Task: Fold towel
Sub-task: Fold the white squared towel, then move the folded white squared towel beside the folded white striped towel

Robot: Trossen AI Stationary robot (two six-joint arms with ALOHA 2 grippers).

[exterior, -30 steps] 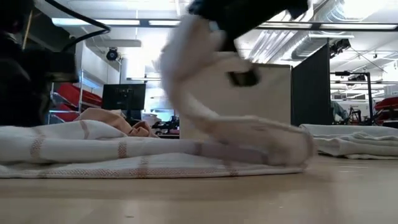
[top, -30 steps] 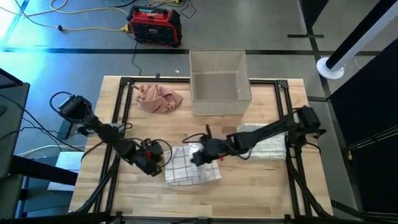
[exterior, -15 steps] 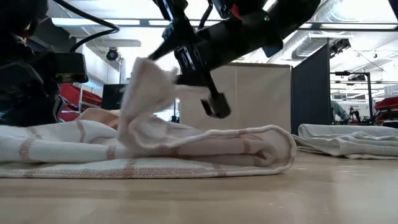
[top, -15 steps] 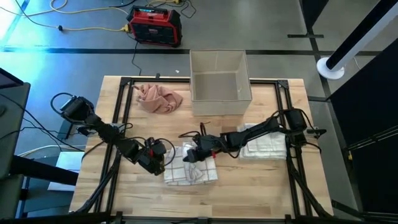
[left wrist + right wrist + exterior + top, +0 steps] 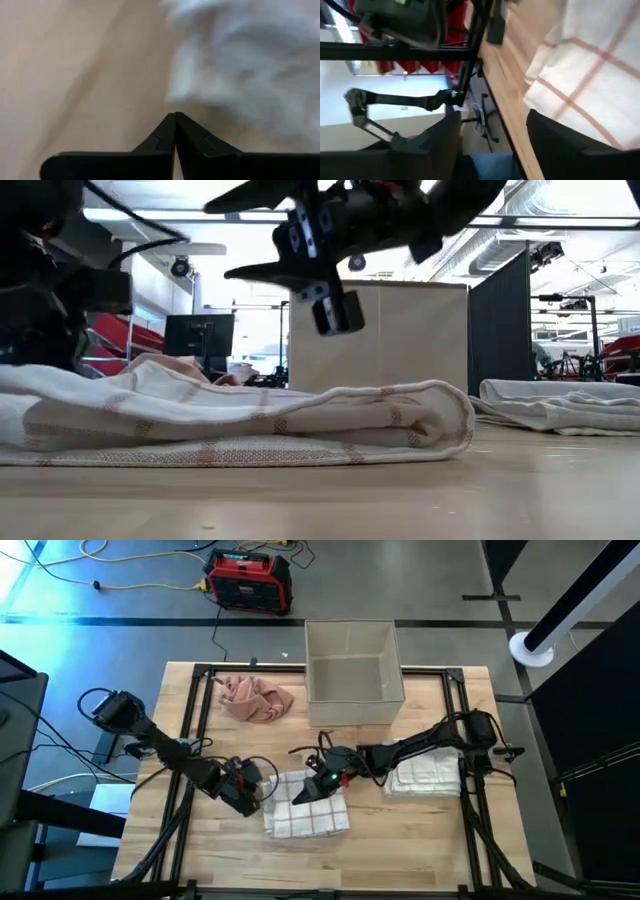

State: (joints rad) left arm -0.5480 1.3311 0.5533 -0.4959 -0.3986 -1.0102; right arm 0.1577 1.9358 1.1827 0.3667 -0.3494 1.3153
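The white towel [image 5: 308, 810] with red check lines lies folded on the wooden table; in the low view the towel [image 5: 240, 425] shows stacked layers with a rounded fold at its right end. My right gripper [image 5: 312, 790] hovers open well above the towel's far edge, and in the low view my right gripper [image 5: 255, 235] is clear of the cloth. Its wrist view shows the towel [image 5: 590, 85] beyond my right gripper [image 5: 492, 150]. My left gripper [image 5: 256, 798] is shut beside the towel's left edge. In its own view my left gripper [image 5: 175, 119] holds nothing, with the towel [image 5: 240, 65] ahead.
A beige open box [image 5: 352, 675] stands at the far middle of the table. A crumpled pink cloth [image 5: 256, 698] lies far left. A stack of folded white towels [image 5: 425, 770] sits right, under the right arm. A black frame [image 5: 200, 675] rims the table.
My right gripper has carried a raised flap of the towel toward the table's left, then opened and let it go. The flap has dropped flat onto the lower layers, which stayed in place.
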